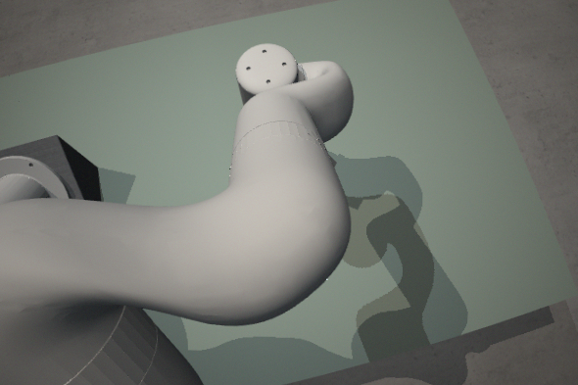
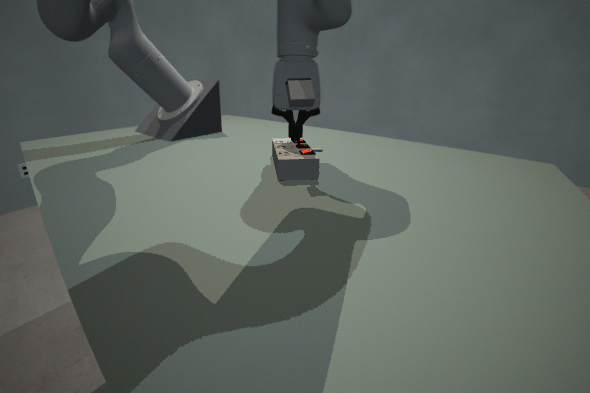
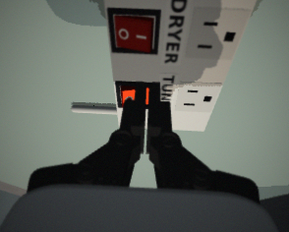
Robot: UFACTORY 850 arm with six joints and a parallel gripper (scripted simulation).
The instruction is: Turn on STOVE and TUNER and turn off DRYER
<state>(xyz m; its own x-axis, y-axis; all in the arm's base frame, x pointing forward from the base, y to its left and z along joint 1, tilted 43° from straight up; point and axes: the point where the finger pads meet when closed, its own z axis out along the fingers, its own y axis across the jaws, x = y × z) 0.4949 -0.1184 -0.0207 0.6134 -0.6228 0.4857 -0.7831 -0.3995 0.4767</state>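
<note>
The white power strip point(image 2: 295, 163) point(image 3: 189, 118) lies flat on the green table point(image 2: 450, 246) point(image 1: 416, 70). In the wrist view the DRYER switch point(image 3: 134, 33) is a dark red rocker. Below it the TUNER switch point(image 3: 129, 93) glows bright orange-red. My gripper point(image 3: 147, 97) point(image 2: 297, 136) is shut with nothing between the fingers, and its tips rest on the TUNER switch. The STOVE label and its switch are out of the wrist view. In the top view the arm point(image 1: 274, 197) hides the strip and the gripper.
A thin grey stub point(image 3: 93, 106) point(image 2: 316, 150) sticks out sideways from the strip beside the TUNER end. The arm's wedge-shaped base point(image 2: 195, 116) point(image 1: 73, 168) stands at the table's back left. Dark arm shadows fall across the table.
</note>
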